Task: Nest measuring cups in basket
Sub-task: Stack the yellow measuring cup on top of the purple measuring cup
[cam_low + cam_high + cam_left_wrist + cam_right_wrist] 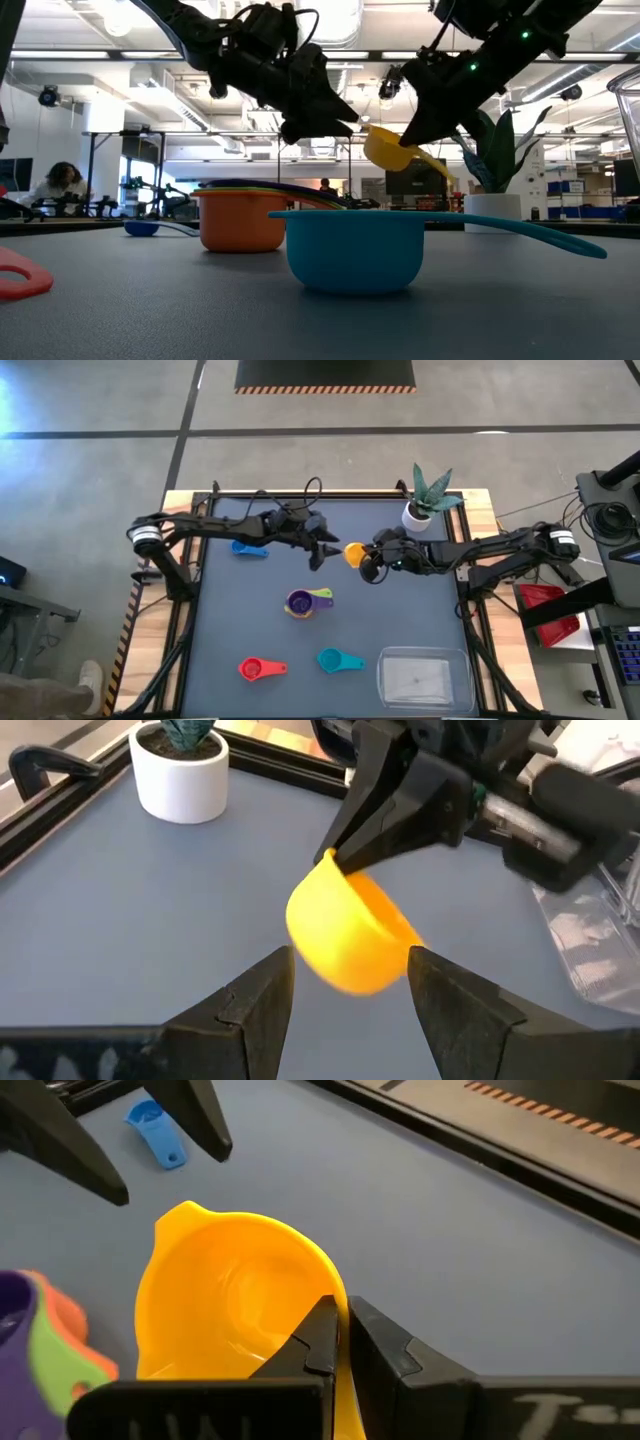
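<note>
Yellow cup [235,1305], teal cup [355,248], red cup [256,668], perhaps purple-topped stack [303,602].

yellow measuring cup [353,553] is off the table, tilted, pinched at its rim by the shut right gripper [364,558], over the far middle of the mat. blue cup [247,548] lies on the mat far left, handle pointing right. stack of nested cups [303,602] sits mid-table: orange bowl at the bottom, green and purple on top, purple bowl open upward. red cup [256,669] lies near left, handle to the right. teal cup [334,659] sits upright just right of it, handle to the right. clear basket [424,678] sits at the near right corner, nothing in it, well apart from the stack.
</note>
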Action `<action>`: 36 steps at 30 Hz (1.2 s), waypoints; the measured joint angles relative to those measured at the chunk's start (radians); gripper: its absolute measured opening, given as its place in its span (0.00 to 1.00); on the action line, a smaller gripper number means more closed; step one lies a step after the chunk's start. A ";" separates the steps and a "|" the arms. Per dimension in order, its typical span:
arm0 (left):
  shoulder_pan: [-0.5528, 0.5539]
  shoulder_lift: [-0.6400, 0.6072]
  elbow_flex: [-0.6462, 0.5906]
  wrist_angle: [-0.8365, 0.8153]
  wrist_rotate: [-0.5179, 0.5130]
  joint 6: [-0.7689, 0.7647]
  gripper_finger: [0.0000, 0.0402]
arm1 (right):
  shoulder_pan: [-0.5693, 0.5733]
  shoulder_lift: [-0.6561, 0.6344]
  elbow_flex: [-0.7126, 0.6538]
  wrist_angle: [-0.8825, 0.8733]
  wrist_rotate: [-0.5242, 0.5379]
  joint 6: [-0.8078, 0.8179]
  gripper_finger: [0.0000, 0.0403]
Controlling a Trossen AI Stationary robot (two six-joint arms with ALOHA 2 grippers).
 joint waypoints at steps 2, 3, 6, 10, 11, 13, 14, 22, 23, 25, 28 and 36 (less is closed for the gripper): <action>0.000 -0.016 0.000 -0.032 0.001 0.000 0.45 | 0.000 -0.029 0.000 -0.046 -0.013 0.010 0.02; 0.000 -0.026 0.000 -0.049 0.002 0.000 0.45 | 0.000 -0.044 0.000 -0.062 -0.014 0.014 0.02; 0.000 -0.065 -0.001 -0.116 0.007 0.000 0.45 | 0.000 -0.092 0.000 -0.087 -0.014 0.022 0.02; -0.006 -0.130 -0.017 -0.134 0.008 -0.012 0.45 | 0.026 -0.140 -0.008 -0.092 -0.016 0.054 0.02; -0.007 -0.145 -0.026 -0.135 0.008 -0.016 0.45 | 0.037 -0.147 -0.013 -0.098 -0.017 0.057 0.02; -0.009 -0.174 -0.041 -0.136 0.008 -0.026 0.45 | 0.052 -0.162 -0.025 -0.095 -0.015 0.077 0.02; -0.009 -0.186 -0.048 -0.135 0.008 -0.030 0.45 | 0.056 -0.167 -0.035 -0.098 -0.014 0.087 0.02; -0.013 -0.235 -0.120 -0.095 0.008 -0.034 0.45 | 0.062 -0.171 -0.106 -0.083 -0.014 0.140 0.02; -0.013 -0.236 -0.134 -0.078 0.008 -0.034 0.45 | 0.062 -0.171 -0.116 -0.071 -0.014 0.144 0.02; -0.013 -0.235 -0.154 -0.058 0.008 -0.034 0.45 | 0.062 -0.168 -0.135 -0.035 -0.015 0.149 0.02; -0.014 -0.234 -0.169 -0.043 0.012 -0.034 0.45 | 0.062 -0.162 -0.148 -0.006 -0.017 0.149 0.02; -0.015 -0.234 -0.196 0.015 0.020 -0.037 0.45 | 0.062 -0.159 -0.154 0.017 -0.024 0.141 0.02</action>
